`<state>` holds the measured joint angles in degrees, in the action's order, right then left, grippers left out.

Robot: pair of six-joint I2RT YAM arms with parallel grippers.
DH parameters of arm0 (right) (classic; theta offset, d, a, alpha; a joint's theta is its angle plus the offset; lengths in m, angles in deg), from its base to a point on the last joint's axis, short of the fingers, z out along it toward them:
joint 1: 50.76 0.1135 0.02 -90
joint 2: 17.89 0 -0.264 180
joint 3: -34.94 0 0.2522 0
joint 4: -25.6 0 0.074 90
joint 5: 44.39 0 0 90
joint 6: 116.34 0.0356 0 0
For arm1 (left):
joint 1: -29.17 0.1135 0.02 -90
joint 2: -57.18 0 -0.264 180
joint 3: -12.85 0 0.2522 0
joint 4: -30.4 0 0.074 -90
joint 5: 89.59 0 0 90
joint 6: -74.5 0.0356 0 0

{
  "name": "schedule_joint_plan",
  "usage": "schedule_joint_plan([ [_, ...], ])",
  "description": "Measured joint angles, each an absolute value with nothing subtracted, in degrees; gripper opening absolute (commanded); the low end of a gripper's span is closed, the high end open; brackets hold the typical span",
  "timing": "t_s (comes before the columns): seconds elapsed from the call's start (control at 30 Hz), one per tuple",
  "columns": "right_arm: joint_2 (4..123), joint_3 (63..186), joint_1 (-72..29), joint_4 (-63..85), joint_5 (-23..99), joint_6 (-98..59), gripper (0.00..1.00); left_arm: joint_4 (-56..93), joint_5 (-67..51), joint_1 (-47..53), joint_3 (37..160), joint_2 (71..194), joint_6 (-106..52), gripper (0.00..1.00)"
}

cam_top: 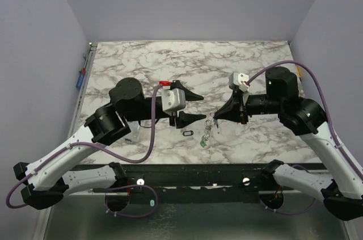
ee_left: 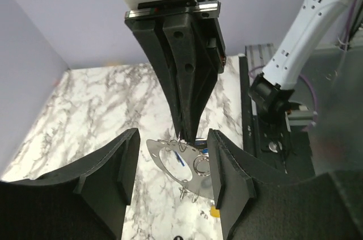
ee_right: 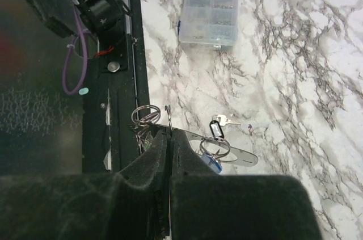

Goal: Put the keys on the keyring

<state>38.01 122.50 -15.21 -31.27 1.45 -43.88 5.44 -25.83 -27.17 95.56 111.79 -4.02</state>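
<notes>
My right gripper [ee_right: 171, 135] is shut on the keyring [ee_right: 241, 156], a flat silvery loop with an oval opening, and holds it above the marble table. Split rings [ee_right: 214, 147] hang on it, with a blue tag [ee_right: 212, 161] under them. A small key with a black tag [ee_right: 217, 127] lies on the marble beyond it. My left gripper [ee_left: 173, 140] is open, and the keyring [ee_left: 190, 180] hangs just beyond its fingertips without touching them. A yellow tag [ee_left: 214, 212] shows below. In the top view, keys and a green tag [cam_top: 202, 143] dangle under the right gripper [cam_top: 217, 116], facing the left gripper [cam_top: 195, 108].
A small black oval ring [cam_top: 188, 133] lies on the table below the left gripper. A clear plastic compartment box [ee_right: 210, 12] lies beside the left arm. The black base rail [cam_top: 187, 180] runs along the near edge. Purple walls close in both sides.
</notes>
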Motion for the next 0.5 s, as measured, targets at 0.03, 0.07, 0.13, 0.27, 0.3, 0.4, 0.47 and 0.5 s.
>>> schedule_joint_plan([
  [0.03,38.01,122.50,-15.21,-31.86,1.47,-43.97,0.01,2.20,-26.88,-27.14,97.92,113.23,-3.47,0.57],
  [0.07,38.01,122.53,-15.21,-32.28,1.47,-43.99,0.01,0.35,-27.71,-27.17,99.73,114.52,-3.08,0.57],
  [0.13,38.01,122.61,-15.21,-33.31,1.47,-43.97,0.01,-5.03,-29.77,-27.17,104.74,118.39,-2.10,0.57],
  [0.27,38.01,123.05,-15.21,-34.99,1.47,-43.90,0.01,-12.77,-32.85,-27.17,110.79,124.22,-0.76,0.52],
  [0.3,38.01,123.16,-15.21,-35.14,1.47,-43.86,0.01,-13.95,-33.33,-27.17,111.49,125.23,-0.52,0.50],
  [0.4,37.94,123.23,-15.21,-35.76,1.47,-43.75,0.01,-17.03,-34.53,-27.17,112.50,127.87,0.35,0.46],
  [0.47,37.92,123.23,-15.21,-36.10,1.47,-43.73,0.01,-18.69,-35.08,-27.17,112.89,129.16,0.92,0.45],
  [0.5,37.83,123.23,-15.21,-36.26,1.47,-43.73,0.01,-19.39,-35.43,-27.19,113.35,129.91,1.25,0.45],
])
